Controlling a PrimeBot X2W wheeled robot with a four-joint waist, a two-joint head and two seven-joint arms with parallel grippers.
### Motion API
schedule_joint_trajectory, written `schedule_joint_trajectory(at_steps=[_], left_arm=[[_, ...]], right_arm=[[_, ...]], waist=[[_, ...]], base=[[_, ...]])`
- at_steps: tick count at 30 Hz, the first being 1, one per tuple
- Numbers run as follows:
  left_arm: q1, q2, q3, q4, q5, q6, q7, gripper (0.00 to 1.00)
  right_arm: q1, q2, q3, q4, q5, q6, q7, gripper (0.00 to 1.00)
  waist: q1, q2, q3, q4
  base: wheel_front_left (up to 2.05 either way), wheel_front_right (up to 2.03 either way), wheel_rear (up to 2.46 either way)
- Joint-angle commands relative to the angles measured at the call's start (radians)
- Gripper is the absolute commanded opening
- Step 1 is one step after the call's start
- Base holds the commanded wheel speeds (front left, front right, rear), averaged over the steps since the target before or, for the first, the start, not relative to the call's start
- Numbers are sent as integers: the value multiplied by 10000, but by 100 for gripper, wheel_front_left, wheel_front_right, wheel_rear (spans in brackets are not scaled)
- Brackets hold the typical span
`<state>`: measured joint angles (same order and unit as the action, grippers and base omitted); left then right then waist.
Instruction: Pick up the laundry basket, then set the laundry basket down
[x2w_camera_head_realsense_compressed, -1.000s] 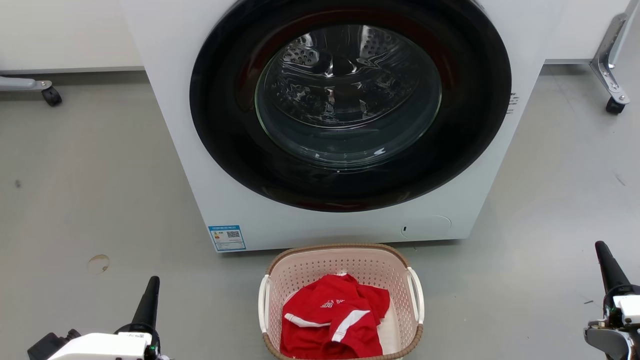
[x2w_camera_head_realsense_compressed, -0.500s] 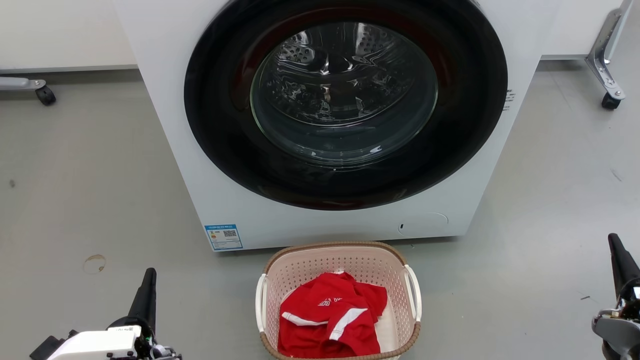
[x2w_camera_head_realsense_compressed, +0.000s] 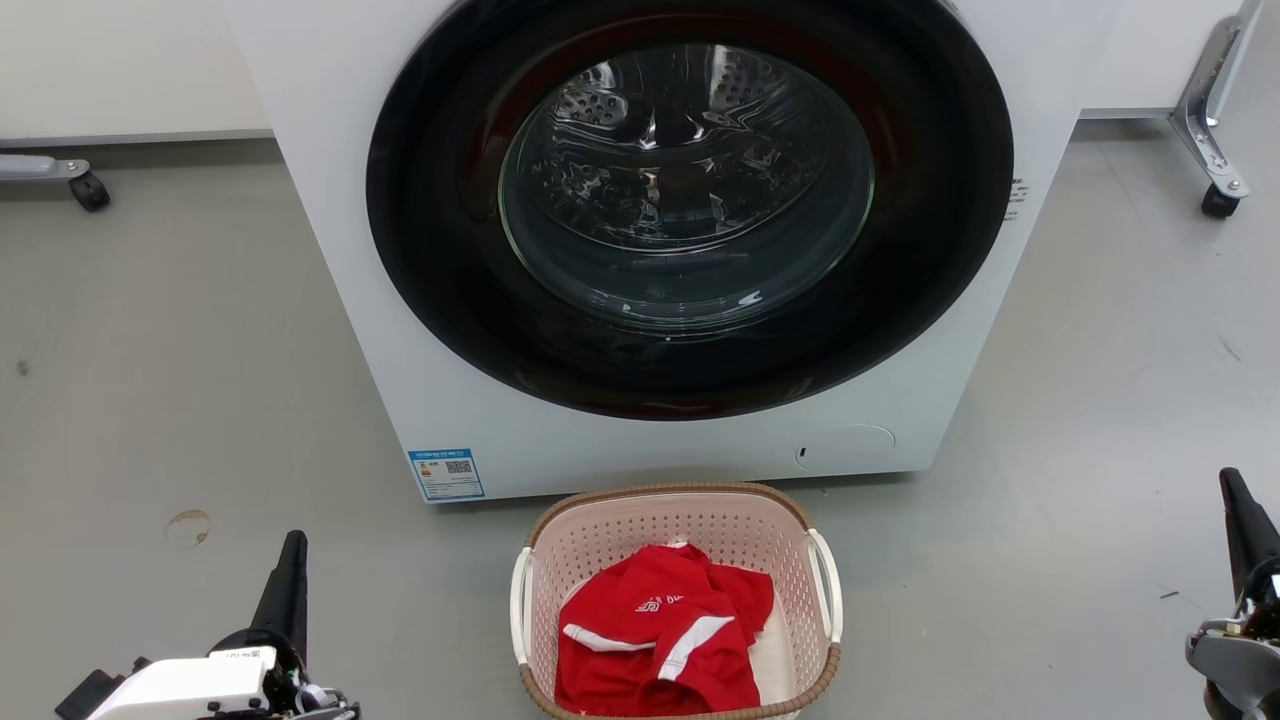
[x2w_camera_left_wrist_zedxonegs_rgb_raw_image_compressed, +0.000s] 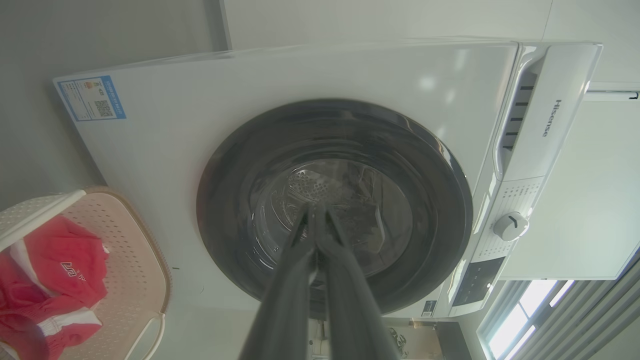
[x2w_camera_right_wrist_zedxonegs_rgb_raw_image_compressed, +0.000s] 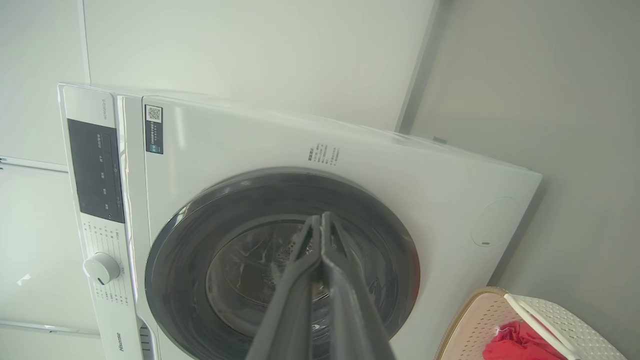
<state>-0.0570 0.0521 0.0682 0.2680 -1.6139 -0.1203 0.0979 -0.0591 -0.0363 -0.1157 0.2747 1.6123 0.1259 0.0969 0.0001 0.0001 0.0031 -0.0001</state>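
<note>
The laundry basket sits on the grey floor just before the white washing machine, holding a red garment over what may be white cloth, while the left gripper and right gripper hang clenched and empty, apart from it on either side.

Open floor flanked the laundry basket on both sides, giving unobstructed side access to its white handles. The washing machine stood just behind the far rim, blocking rear approach. A red garment occupied the basket interior.
</note>
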Motion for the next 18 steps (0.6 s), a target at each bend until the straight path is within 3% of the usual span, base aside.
schedule_joint_trajectory(at_steps=[1, 18], left_arm=[[-499, 78, 328, -230, -54, -103, 50, 0], [-502, 58, 357, -230, -29, -104, 74, 0]], right_arm=[[-477, -222, 128, -305, 53, 48, 75, 0], [-480, -204, 102, -304, 31, 48, 96, 0]], waist=[[-1, -1, 0, 1], [-1, -1, 0, 1]], base=[[0, 0, 0], [0, 0, 0]])
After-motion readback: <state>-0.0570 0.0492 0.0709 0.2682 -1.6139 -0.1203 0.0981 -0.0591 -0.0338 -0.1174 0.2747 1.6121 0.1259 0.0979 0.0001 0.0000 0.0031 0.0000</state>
